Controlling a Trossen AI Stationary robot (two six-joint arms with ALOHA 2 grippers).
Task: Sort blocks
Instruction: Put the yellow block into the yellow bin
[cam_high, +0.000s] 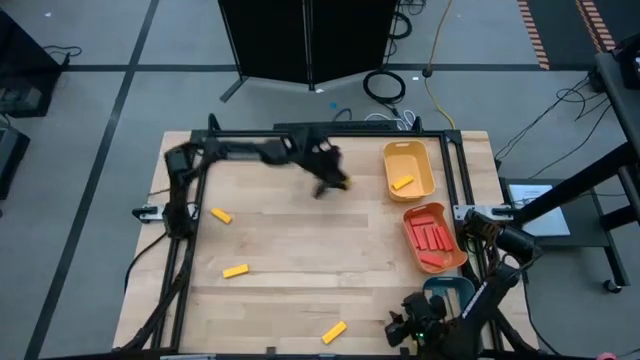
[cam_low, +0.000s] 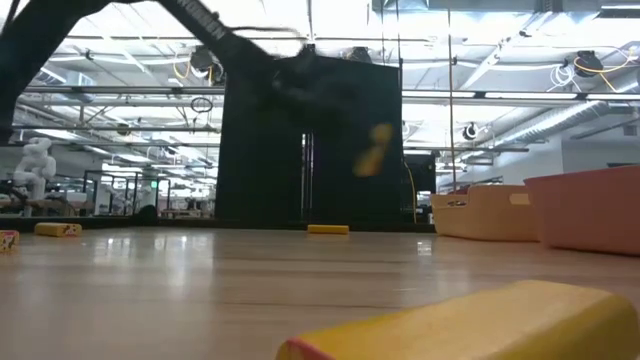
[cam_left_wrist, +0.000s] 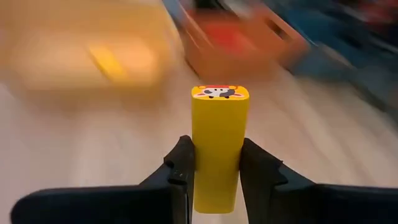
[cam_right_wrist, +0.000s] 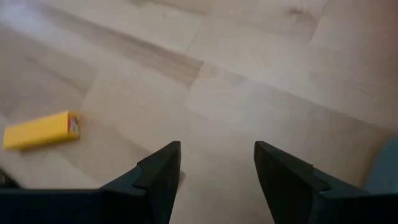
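Left gripper (cam_high: 333, 180) was clamped on a yellow block (cam_left_wrist: 219, 146), carried in the air above the table's (cam_high: 300, 250) far edge, a bit left of the yellow tray (cam_high: 409, 168). In the left wrist view the block stuck out forward between the two fingers (cam_left_wrist: 181, 163), gripped by its long sides near one end, printed end face turned toward the camera. The low view showed it as a blur well off the table.

Step in hand, as I judged it: carry to the yellow tray and drop. To do it well: keep the grip closed until the block was over the tray's inside, not its rim; bring the far end of the block past the near wall first, since it overhung the fingers; lower a little before release so it didn't bounce out. One yellow block (cam_high: 402, 183) already lay in that tray, so aim beside it.

Orange tray (cam_high: 433, 238), at the right edge, held several red blocks (cam_high: 432, 236).

Still loose on the table: yellow blocks near the left edge (cam_high: 221, 215), toward the near-left (cam_high: 235, 270), and by the near edge (cam_high: 333, 332).

Right gripper (cam_right_wrist: 216, 174) waited at the near-right corner, fingers half open, empty, with the near-edge block just ahead of it.
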